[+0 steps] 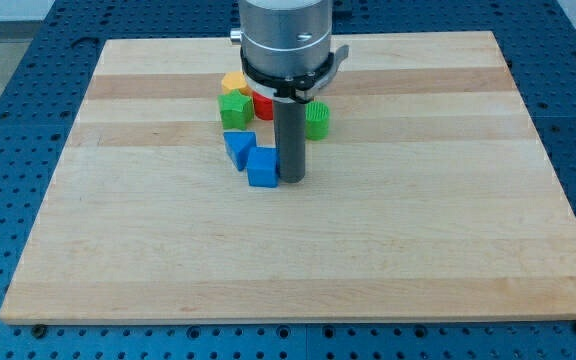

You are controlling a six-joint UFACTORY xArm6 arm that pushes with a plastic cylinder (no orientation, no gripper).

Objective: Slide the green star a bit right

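Gripper: none fitted; my tip point(292, 179) touches blue cube point(262, 167) (seemingly), green star point(316, 121) behind, nearer tabletop point(418, 230) far edge.

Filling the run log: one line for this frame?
tip: my tip touching blue cube on its right | green star: up-left of tip, apart | task: not yet visibly done

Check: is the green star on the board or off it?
On the board. The green star rests on the wooden board, behind and left of my tip.
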